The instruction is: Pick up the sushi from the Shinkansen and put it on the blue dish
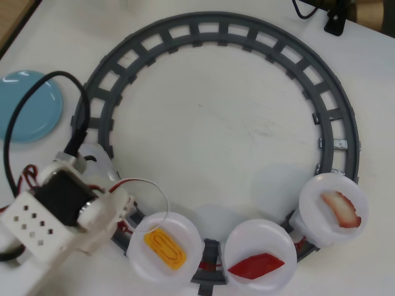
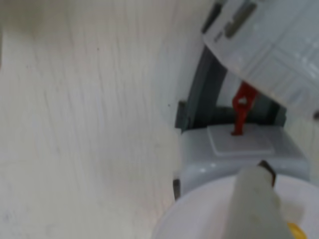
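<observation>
In the overhead view the yellow-orange sushi (image 1: 165, 247) lies on the first white plate (image 1: 185, 231) behind the Shinkansen (image 1: 97, 159), whose white body is mostly hidden under my arm. My gripper (image 1: 126, 213) hangs over the track just left of that plate, apart from the sushi; its jaws are not clear. The blue dish (image 1: 28, 105) sits empty at the far left. In the wrist view one white finger (image 2: 254, 204) reaches over the plate rim (image 2: 199, 219), with a sliver of the sushi (image 2: 296, 230) at the bottom right and the train body (image 2: 269, 45) at the top right.
A grey ring track (image 1: 222, 28) fills the table. Two more white plates follow, one with a red diamond piece (image 1: 256, 265) and one with a red-and-white striped piece (image 1: 340, 208). My black cable (image 1: 37, 92) loops over the blue dish's edge. A red coupler (image 2: 241, 112) joins the cars.
</observation>
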